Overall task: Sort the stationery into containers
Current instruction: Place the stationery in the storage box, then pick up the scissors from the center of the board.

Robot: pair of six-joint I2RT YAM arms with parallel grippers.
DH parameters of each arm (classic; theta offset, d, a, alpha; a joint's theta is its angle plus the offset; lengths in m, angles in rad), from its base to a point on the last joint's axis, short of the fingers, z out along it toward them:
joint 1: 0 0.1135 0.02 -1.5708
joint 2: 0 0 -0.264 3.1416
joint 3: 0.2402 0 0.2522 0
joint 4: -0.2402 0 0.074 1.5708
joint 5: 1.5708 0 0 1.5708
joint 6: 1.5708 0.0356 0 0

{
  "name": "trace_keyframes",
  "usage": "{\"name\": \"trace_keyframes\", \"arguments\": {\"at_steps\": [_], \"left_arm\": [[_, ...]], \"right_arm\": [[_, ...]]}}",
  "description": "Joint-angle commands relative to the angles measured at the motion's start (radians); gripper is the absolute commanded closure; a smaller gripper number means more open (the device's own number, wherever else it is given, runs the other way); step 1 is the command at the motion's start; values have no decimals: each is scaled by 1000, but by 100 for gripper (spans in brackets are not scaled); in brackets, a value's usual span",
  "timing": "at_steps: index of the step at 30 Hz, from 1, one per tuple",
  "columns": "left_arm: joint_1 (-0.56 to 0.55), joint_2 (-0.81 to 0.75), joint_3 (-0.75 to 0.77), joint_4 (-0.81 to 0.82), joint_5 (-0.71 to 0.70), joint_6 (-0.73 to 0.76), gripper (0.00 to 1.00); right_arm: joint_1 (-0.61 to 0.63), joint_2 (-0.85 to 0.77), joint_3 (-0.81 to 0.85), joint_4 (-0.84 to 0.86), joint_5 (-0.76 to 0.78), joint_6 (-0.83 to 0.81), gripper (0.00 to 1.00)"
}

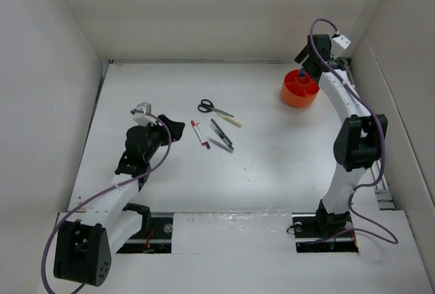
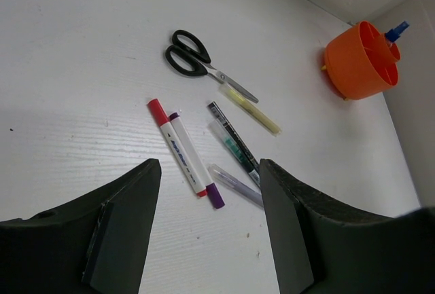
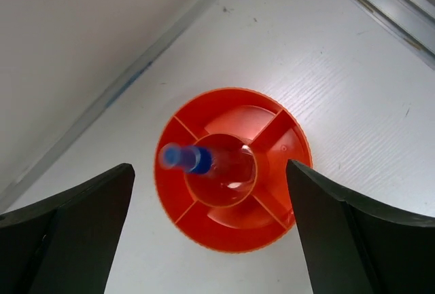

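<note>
Right jaws spread apart above the round orange plastic organiser (image 3: 285,151), a blue-capped pen (image 3: 194,159) in its centre well; left jaws apart too.

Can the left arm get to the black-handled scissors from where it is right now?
Probably yes. The left pincer is open and aimed toward the scissors, which lie flat beyond the two markers. Nothing stands in between, and the right pincer is away over the orange holder.

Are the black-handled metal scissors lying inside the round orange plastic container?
No, the black-handled metal scissors lie on the white table, well apart from the round orange plastic container.
</note>
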Motion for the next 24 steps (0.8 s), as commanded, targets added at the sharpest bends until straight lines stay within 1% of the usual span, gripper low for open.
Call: {"name": "trace_keyframes", "arguments": {"at_steps": [1, 2, 4, 5, 6, 7, 8, 9, 10, 11, 12, 13, 15, 16, 18, 19, 20, 22, 24], "left_arm": [[-5, -3, 42, 52, 14, 13, 44], [-5, -3, 42, 52, 14, 13, 44], [-5, -3, 42, 52, 14, 13, 44], [-5, -3, 42, 52, 14, 13, 44], [-5, -3, 42, 52, 14, 13, 44], [-5, -3, 42, 52, 14, 13, 44], [-5, -3, 42, 52, 5, 13, 44], [-5, -3, 42, 52, 5, 13, 45], [-5, -3, 42, 42, 5, 13, 45], [-5, -3, 42, 33, 5, 13, 45], [-5, -17, 42, 33, -4, 13, 46], [-5, -28, 42, 42, -4, 13, 46], [-5, -28, 42, 42, -16, 13, 46], [-5, -28, 42, 30, -16, 13, 46], [-5, -37, 42, 29, -16, 13, 47], [-5, -37, 42, 29, -16, 13, 47], [-5, -37, 42, 29, -16, 13, 47], [-5, -37, 42, 20, -16, 13, 47], [-5, -48, 42, 20, -16, 13, 47]], "right_arm": [[25, -150, -5, 59, 2, 14, 1], [37, -199, -32, 79, -10, 2, 1], [74, -241, -65, 121, -74, -34, 2], [131, -256, -98, 154, -74, -46, 8], [163, -276, -120, 174, -91, -75, 18], [194, -276, -138, 191, -91, -75, 41], [253, -276, -155, 220, -144, -90, 65], [281, -276, -184, 237, -183, -103, 79], [309, -257, -195, 253, -221, -139, 85], [335, -238, -195, 253, -273, -156, 97], [384, -214, -177, 242, -274, -166, 100], [404, -153, -159, 225, -274, -175, 100], [451, -87, -110, 175, -274, -201, 100], [462, -24, -55, 161, -274, -210, 100], [473, 36, -2, 139, -274, -224, 100], [485, 64, 51, 112, -274, -224, 100], [485, 119, 78, 101, -274, -224, 100], [485, 171, 124, 83, -316, -224, 88], [485, 260, 219, 41, -329, -224, 72]]}}
